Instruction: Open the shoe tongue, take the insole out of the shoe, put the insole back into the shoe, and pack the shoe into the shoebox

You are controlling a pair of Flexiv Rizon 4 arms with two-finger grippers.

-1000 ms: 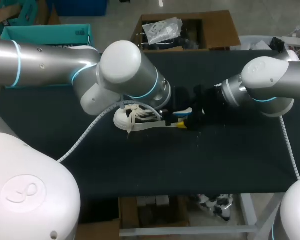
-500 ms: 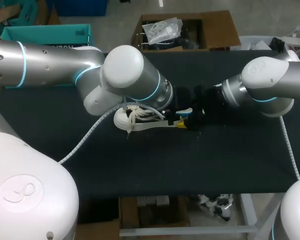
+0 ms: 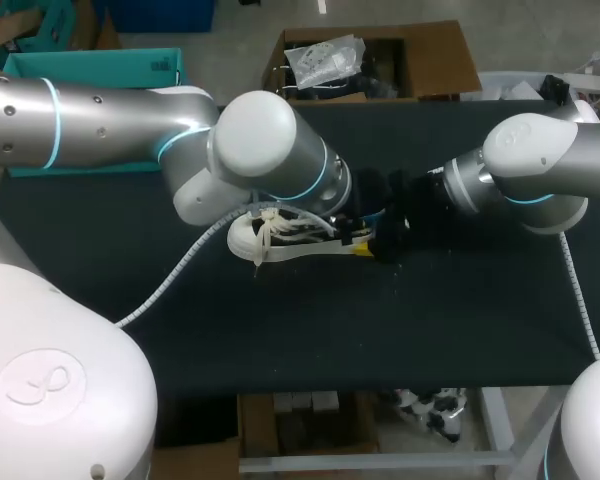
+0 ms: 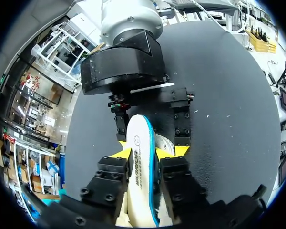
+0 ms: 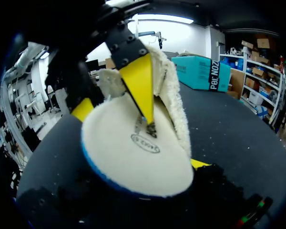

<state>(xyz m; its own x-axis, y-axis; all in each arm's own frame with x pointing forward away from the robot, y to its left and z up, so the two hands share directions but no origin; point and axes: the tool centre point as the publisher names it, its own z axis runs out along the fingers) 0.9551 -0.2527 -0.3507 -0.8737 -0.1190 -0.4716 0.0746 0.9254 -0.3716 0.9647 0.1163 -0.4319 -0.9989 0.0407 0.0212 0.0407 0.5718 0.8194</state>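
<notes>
– So, what has changed?
– Little. The left arm (image 3: 265, 150) has swung its big joint a bit further over the white shoe (image 3: 265, 237), toward the right arm (image 3: 540, 165), which has kept still.
– And the insole (image 4: 139, 143)?
– It stands on edge in the left tool (image 4: 152, 153), both yellow tips closing on its faces, just beside the shoe at the middle of the worktop (image 3: 380, 330). The shoe has not moved.
– The right tool (image 3: 388, 238)?
– At the insole's far end; it is open and has no hold.
</notes>
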